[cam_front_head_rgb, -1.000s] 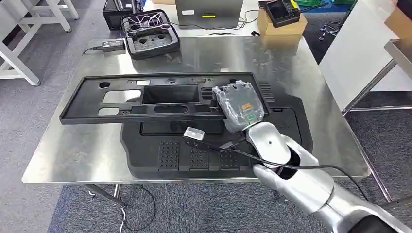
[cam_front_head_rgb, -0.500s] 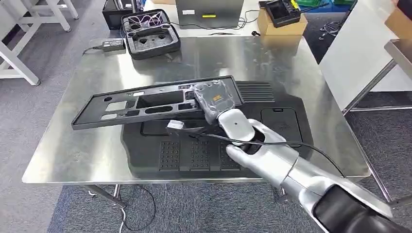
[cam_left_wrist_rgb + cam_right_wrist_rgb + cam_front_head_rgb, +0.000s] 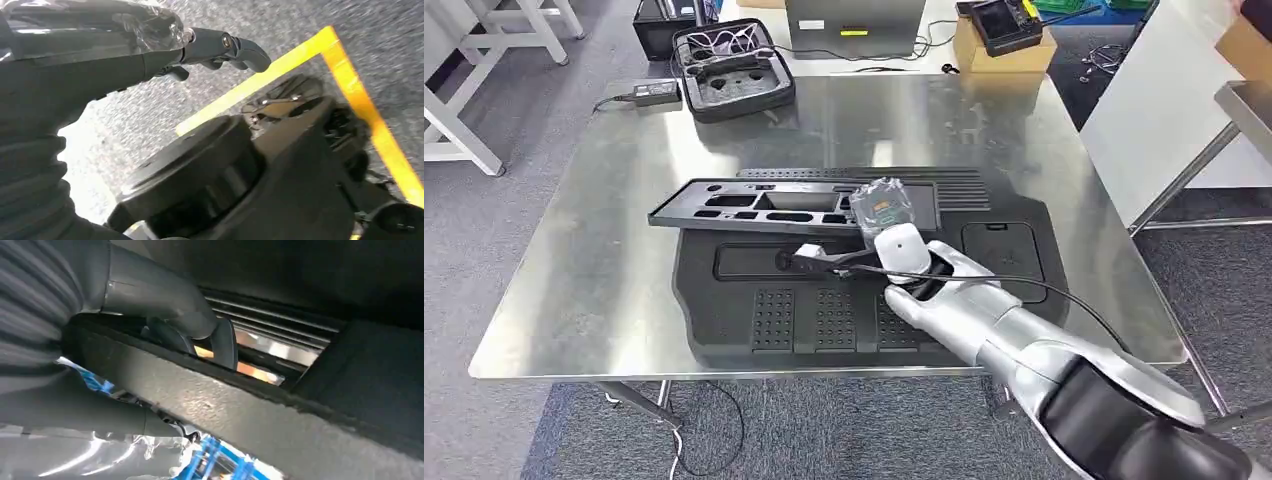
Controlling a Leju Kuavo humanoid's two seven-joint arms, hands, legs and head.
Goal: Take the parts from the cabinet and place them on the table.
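From my seat, the left hand (image 3: 220, 47) hangs by the floor, fingers loosely curled on nothing. Over the table (image 3: 574, 290), the long black panel (image 3: 764, 205) is held tilted above the far part of a wider black part (image 3: 824, 300) near the front edge. I judge the panel light, stiff, a bit whippy; best taken at its right end, through a cutout. There my right hand (image 3: 886, 212) grips it, thumb hooked under the edge, wrist low, forearm reaching in from the front right corner.
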